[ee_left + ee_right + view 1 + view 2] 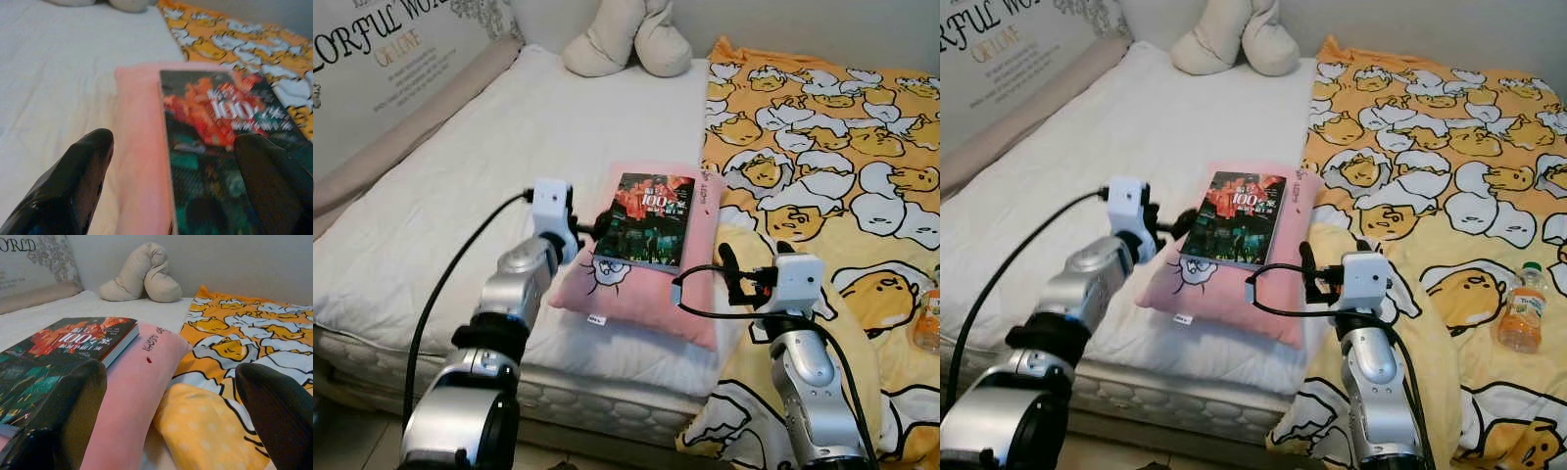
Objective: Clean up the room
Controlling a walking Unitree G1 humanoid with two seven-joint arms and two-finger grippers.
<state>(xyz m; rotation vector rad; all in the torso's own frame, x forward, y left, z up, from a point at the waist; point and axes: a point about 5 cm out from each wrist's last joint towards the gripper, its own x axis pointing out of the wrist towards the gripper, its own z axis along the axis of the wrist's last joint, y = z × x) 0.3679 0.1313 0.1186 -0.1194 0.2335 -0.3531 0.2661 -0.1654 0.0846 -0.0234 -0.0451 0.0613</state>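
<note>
A dark book (644, 220) with red art and "100" on its cover lies flat on a pink pillow (636, 294) in the middle of the bed. My left gripper (592, 227) is open at the book's left edge. In the left wrist view one black finger (73, 186) is over the white sheet and the other over the book (215, 127). My right gripper (726, 274) is open and holds nothing. It hovers at the pillow's near right corner, over the yellow blanket (205, 431). The right wrist view has the book (63, 340) to one side.
A beige plush toy (626, 37) lies at the head of the bed. A yellow blanket (822, 147) with cartoon eggs covers the right half. An orange drink bottle (1521, 308) lies on it at far right. White sheet (460, 196) spreads left; a lettered board (391, 49) borders it.
</note>
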